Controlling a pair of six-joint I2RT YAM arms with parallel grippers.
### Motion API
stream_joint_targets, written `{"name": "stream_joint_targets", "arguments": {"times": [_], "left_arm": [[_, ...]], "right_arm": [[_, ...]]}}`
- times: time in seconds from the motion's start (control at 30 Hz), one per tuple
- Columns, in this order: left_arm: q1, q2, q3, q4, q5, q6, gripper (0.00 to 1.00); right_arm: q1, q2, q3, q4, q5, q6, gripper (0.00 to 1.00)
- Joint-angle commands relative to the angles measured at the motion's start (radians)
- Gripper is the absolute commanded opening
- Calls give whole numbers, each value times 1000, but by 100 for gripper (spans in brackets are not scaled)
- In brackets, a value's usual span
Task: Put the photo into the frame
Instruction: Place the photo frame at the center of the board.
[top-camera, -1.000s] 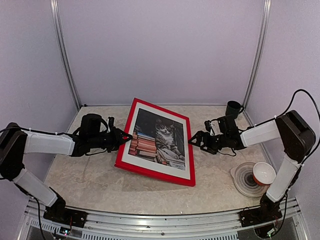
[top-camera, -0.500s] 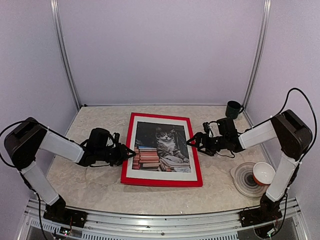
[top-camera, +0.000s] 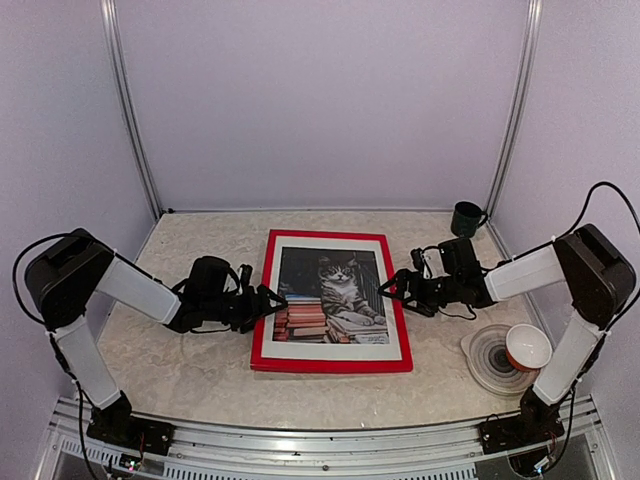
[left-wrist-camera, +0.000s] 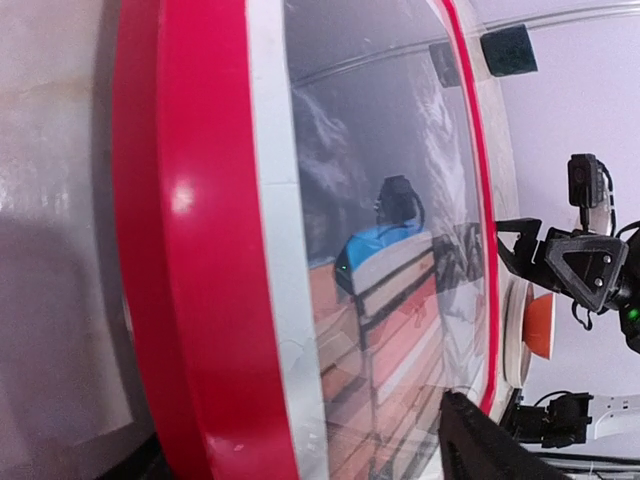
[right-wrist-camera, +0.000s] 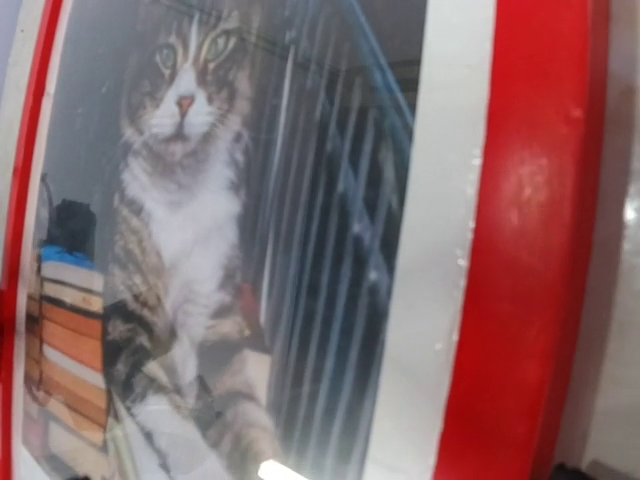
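Top view: the frame (top-camera: 330, 364) lies flat and face up in the middle of the table (top-camera: 180, 370), long side running 12 to 6. The photo (top-camera: 335, 300) is already inside it, cat and books showing behind the glass with a white border all round. To my eye the insertion is done and I'm at the letting-go stage.

The left gripper (top-camera: 268, 302) is at the frame's 9 o'clock edge. On its wrist camera the red rail fills the view and one dark finger (left-wrist-camera: 480, 445) reaches over the glass. The fingers are opening and have let the rail go.

The right gripper (top-camera: 392, 290) is at the 3 o'clock edge. Its fingers are spread wide and grip nothing, and its own camera shows only rail and cat, no fingertips.

For the next move I'd get the left fingers clear of the rail, then draw that arm out toward 9 and the right arm toward 3. Both should come away level so neither catches the frame. On the right side the green mug (top-camera: 466, 217) sits at 1 o'clock and the stacked dishes (top-camera: 497, 360) at 4, so that arm's way out is narrow.
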Motion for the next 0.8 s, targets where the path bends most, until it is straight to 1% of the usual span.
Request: {"name": "stream_joint_targets", "arguments": {"times": [0.0, 0.03, 0.07, 0.1, 0.27, 0.4, 0.47, 0.6, 0.7, 0.77], "left_arm": [[-11, -13, 45, -106, -63, 52, 83], [-13, -23, 53, -139, -88, 60, 90], [-13, -41, 61, -169, -112, 65, 98], [-12, -55, 67, -204, -138, 70, 99], [-32, -123, 104, -372, -273, 95, 99], [-48, -178, 132, -476, -372, 118, 99], [-48, -211, 144, -524, -446, 138, 99], [-51, -325, 165, -600, -566, 220, 99], [-54, -463, 183, -649, -696, 304, 99], [-45, -559, 185, -674, -765, 347, 99]], "right_arm": [[9, -82, -4, -98, 70, -33, 99], [9, -99, 0, -126, 96, -42, 99], [8, -115, 6, -158, 118, -50, 99], [8, -132, 17, -188, 142, -60, 99], [4, -207, 71, -332, 261, -115, 99], [0, -265, 114, -429, 345, -164, 99], [-1, -307, 123, -461, 382, -209, 99], [-4, -427, 141, -490, 414, -340, 99], [-4, -554, 128, -489, 463, -455, 99], [-4, -634, 117, -489, 502, -499, 99]]}}
